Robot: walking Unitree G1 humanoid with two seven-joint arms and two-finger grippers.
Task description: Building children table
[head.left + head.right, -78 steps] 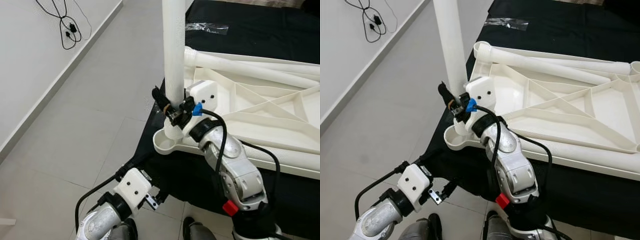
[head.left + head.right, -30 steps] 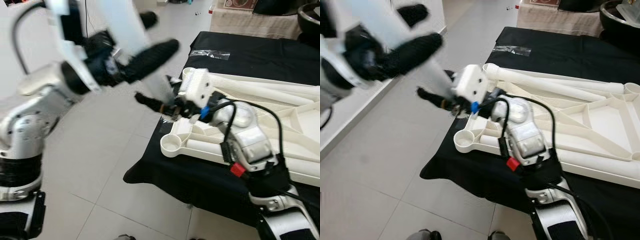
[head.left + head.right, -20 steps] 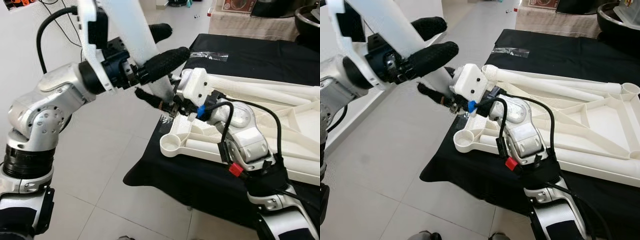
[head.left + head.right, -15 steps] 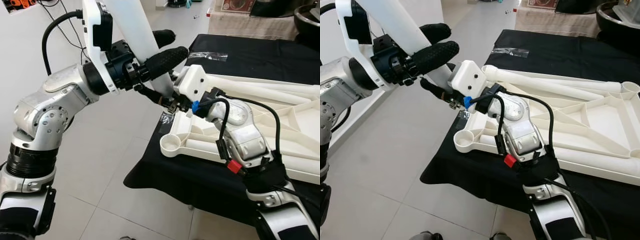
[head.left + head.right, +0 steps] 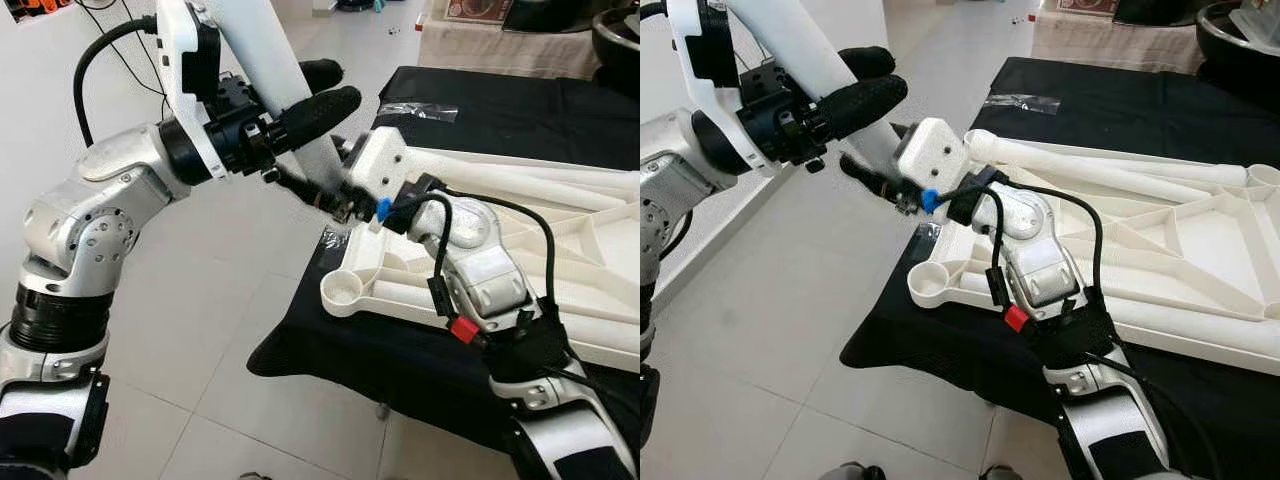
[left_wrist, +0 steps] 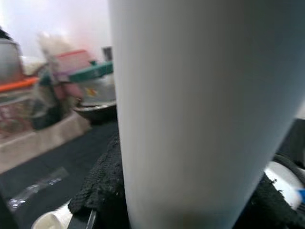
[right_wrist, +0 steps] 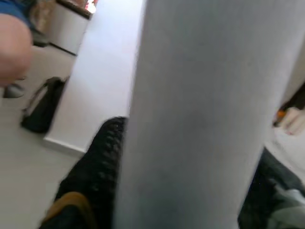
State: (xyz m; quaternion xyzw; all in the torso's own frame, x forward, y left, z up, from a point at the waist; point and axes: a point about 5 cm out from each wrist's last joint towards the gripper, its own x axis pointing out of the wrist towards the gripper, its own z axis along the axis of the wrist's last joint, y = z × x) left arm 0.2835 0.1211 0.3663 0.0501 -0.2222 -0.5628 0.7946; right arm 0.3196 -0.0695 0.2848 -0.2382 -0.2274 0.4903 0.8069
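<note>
A: At the near left corner of the upturned white table top [image 5: 520, 270], which lies on a black cloth [image 5: 400, 365], there is an open round socket [image 5: 341, 291]. Just above and beyond it the right gripper [image 5: 322, 200] is closed on the lower end of the white table leg [image 5: 275, 60].

B: And the other arm?

A: The left gripper [image 5: 300, 100] clamps the same leg higher up, its padded black fingers [image 5: 855, 100] either side of the tube. The leg slants up and away to the left, off the table, its foot close to the socket but not in it.

B: How would you expect the leg to handle?

A: My judgement: a hollow moulded plastic tube, light and rigid, so it will not sag, but its smooth skin could slip or twist in the fingers. Two holds spaced along it, as now, seem the sensible way to steer the end.

B: Anything farther back?

A: Another white leg [image 5: 1100, 165] lies along the far edge of the table top, and beyond it a clear plastic bag [image 5: 418, 111] rests on the cloth.
</note>
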